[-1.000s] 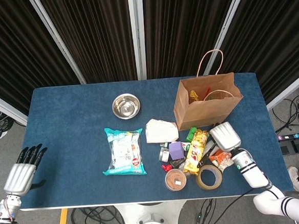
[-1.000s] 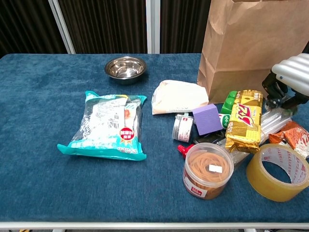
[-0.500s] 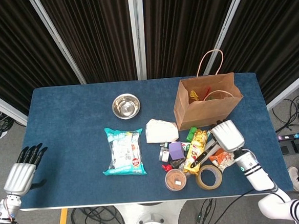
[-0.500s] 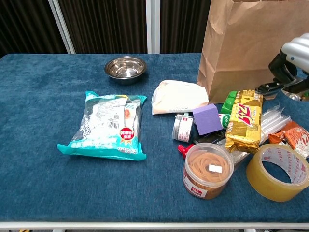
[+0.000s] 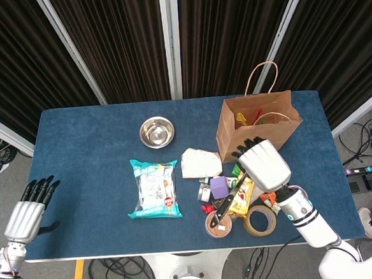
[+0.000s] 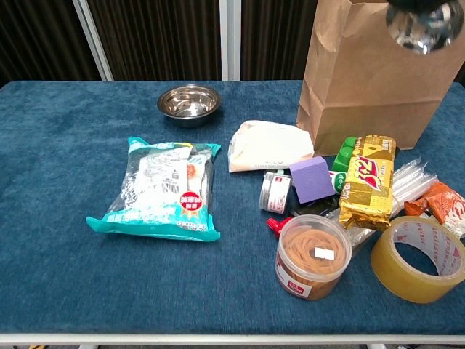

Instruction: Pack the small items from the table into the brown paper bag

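Our right hand [image 5: 263, 165] has lifted off the pile gripping a black-handled metal ladle, now at six o'clock of the brown paper bag [image 5: 257, 129], ready to drop it in; our left hand [image 5: 28, 211] idles open.

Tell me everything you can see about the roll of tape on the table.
The roll of tape is a wide ring of yellowish-brown translucent packing tape with red print on its inner core. It lies flat, hole upward, on the blue table near the front right corner. The orange snack packet lies just behind it, seemingly touching its rim. The rubber band tub stands apart to its left. Neither hand touches it.
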{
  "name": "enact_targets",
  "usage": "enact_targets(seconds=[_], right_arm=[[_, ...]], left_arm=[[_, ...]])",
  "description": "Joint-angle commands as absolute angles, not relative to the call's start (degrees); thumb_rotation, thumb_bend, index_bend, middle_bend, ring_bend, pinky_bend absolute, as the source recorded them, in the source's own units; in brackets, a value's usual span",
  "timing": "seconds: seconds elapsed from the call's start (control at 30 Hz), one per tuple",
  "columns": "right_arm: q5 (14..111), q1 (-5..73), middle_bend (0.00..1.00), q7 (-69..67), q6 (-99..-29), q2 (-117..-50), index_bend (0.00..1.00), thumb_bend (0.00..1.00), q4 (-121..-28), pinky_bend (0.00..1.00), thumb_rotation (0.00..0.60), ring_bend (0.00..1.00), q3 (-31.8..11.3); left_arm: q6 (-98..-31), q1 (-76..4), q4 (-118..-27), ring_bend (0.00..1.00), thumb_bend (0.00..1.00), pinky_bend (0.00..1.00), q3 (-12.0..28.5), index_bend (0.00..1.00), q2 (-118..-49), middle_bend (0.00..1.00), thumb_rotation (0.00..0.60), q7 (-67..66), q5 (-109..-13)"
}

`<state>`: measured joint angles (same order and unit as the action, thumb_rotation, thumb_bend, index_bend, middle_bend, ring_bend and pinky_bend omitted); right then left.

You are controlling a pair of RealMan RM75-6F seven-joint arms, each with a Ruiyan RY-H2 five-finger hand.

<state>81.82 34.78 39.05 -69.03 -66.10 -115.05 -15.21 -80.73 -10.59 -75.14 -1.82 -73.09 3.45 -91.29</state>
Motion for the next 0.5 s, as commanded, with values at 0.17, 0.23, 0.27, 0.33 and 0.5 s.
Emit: enact_targets(seconds=[0.17, 0.23, 0.27, 0.33, 0.5], right_arm=[[61.73, 46.82, 0.72, 53.97, -65.95, -64.27, 0.88, 0.43, -120.32, 0.72, 0.600, 0.61, -27.03], [57.54, 49.42, 0.72, 55.77, -66.39, -64.65, 0.88, 0.43, -118.81, 0.72, 0.600, 0.61, -28.88], [56.15, 50.41, 0.72, 56.35, -66.71, -64.82, 0.88, 0.43, -117.92, 0.72, 0.600, 0.61, -29.52], [53.63, 52.36, 0.72, 57.18, -67.53, -65.13, 0.88, 0.43, -115.35, 0.72, 0.600, 0.61, -30.72], [50.23, 54.94, 0.72, 57.15, -69.77, -66.34, 0.88, 0.43, -107.89, 0.72, 0.600, 0.61, -31.64]], left_arm=[[-80.89, -10.53, -75.97, 0.00, 0.06, 0.05, -1.82, 0.10, -72.42, 0.07, 0.600, 3.62, -91.25], [-80.94, -10.37, -75.84, 0.00, 0.06, 0.05, -1.82, 0.10, -72.37, 0.07, 0.600, 3.97, -91.03], [-80.92, -10.33, -75.73, 0.00, 0.06, 0.05, -1.78, 0.10, -72.37, 0.07, 0.600, 4.19, -90.92], [-80.90, -10.27, -75.43, 0.00, 0.06, 0.05, -1.76, 0.10, -72.34, 0.07, 0.600, 4.68, -90.77], [-80.46, -10.42, -74.53, 0.00, 0.06, 0.05, -1.45, 0.10, -72.34, 0.07, 0.600, 6.15, -90.21]])
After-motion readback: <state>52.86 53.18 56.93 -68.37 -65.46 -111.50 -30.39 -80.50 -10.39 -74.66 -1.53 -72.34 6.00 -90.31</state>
